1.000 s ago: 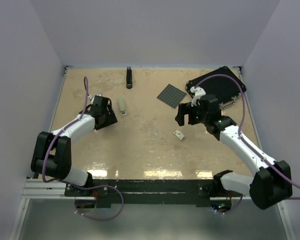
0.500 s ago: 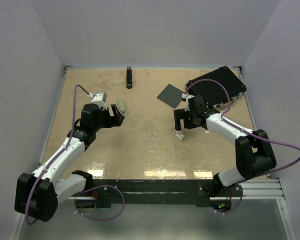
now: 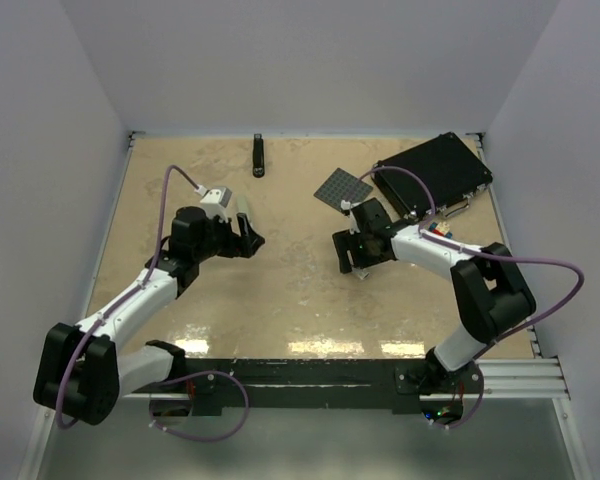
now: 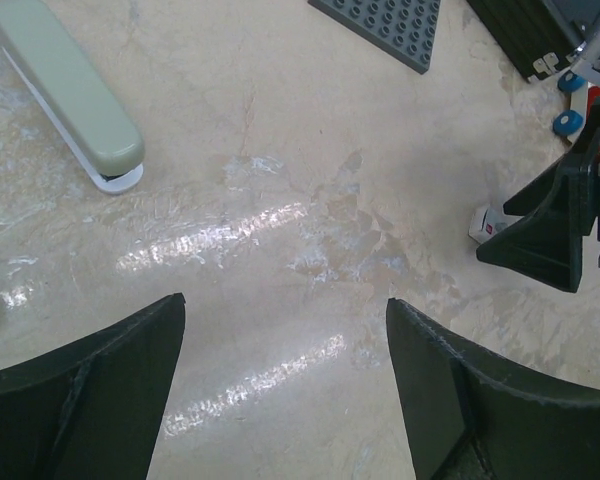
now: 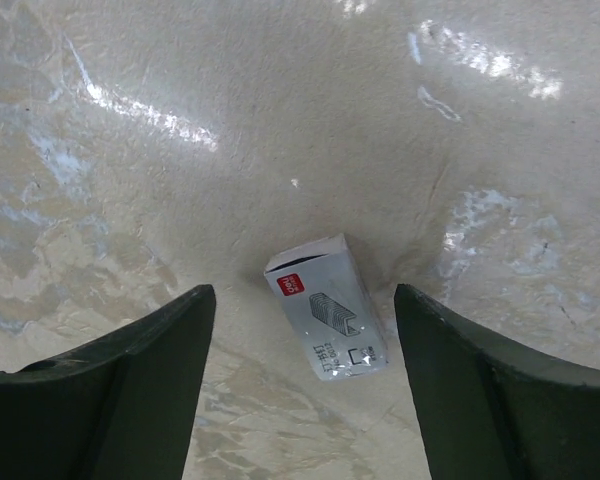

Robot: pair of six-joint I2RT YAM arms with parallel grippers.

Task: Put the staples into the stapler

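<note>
Staples are not yet going into anything: the staple box [image 5: 325, 320] is lying flat and closed on the table [image 5: 280, 100], with its printed side up. The right gripper [image 5: 300, 295] is hanging just above it with its jaws standing wide, one finger on each side of the box and neither one touching it, so it is holding nothing. The stapler [image 4: 70, 90] is lying well apart from the box, on the left part of the table, and it is looking closed, with the grey-green top down on its pale base. The left gripper [image 4: 285, 303] is waiting near the stapler, also open and empty, and pointing across the table toward the other arm. Farther back, a grey baseplate [image 4: 380, 20], a black case [image 3: 435, 172] and a slim black stapler [image 3: 259, 155] are lying untouched. I am judging that the task is only beginning: picking up the box, opening it, opening the stapler and putting the staples inside are all remaining.
</note>
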